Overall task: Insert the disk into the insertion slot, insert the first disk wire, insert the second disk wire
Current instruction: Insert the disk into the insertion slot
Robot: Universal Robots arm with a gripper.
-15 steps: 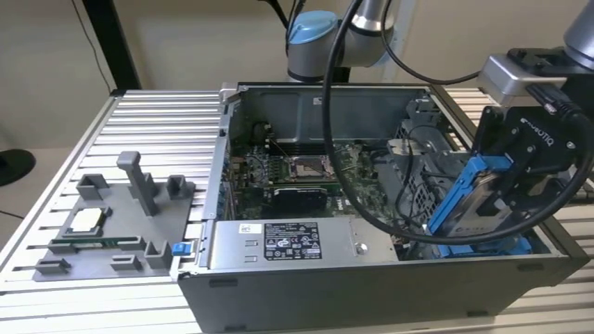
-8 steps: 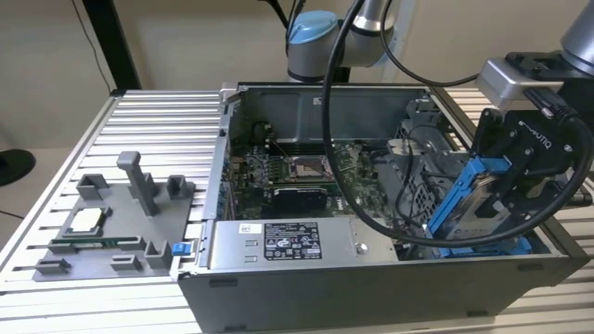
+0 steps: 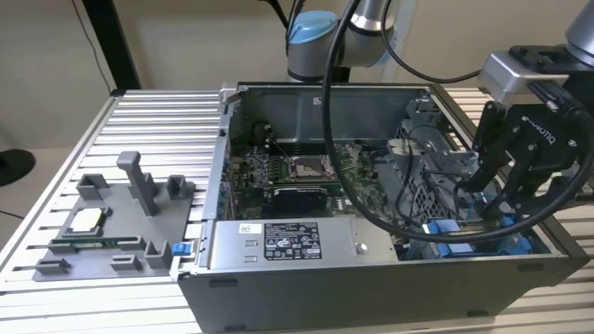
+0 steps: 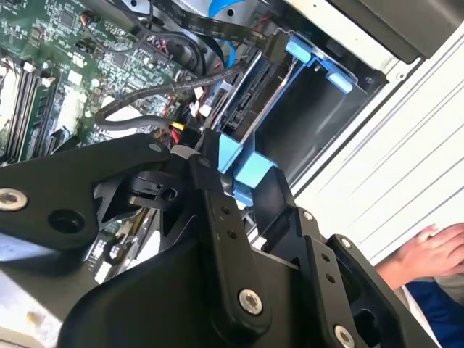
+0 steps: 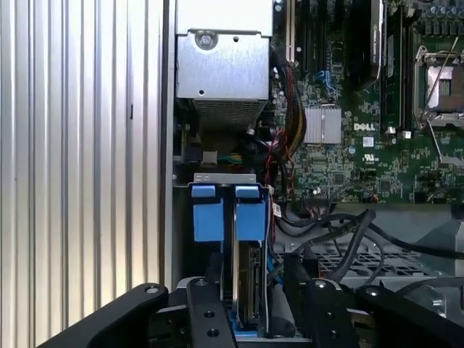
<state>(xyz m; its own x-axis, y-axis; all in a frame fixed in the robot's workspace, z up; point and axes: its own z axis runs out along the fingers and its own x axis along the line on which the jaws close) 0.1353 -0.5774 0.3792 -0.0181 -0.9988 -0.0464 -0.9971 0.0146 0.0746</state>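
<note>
Ribbed aluminium table (image 3: 158, 118) carries an open computer case (image 3: 371, 285) against a plain beige wall. At the exterior view's right the gripper (image 3: 487, 198) reaches down into the case's near corner. In both wrist views its black fingers (image 4: 210, 181) are open around the disk (image 5: 249, 279), letting go of the bright blue carrier frame (the blue block sits between the two fingers in the second wrist view). The disk stands on edge inside the insertion slot (image 3: 444, 228), a bay with blue rails and tabs; how deep it sits I cannot tell. Black cables (image 5: 341, 232) lie just beside the bay, over grey perforated metal, and the green motherboard (image 3: 297, 174) spreads beyond them. The grey labelled power-supply box (image 3: 278, 243) lies along the case's front edge. Well apart, at the exterior view's left, a grey moulded parts tray (image 3: 102, 229) rests on the table. A person's hand (image 4: 428, 254) with a blue sleeve shows at the table's edge in the second wrist view.
</note>
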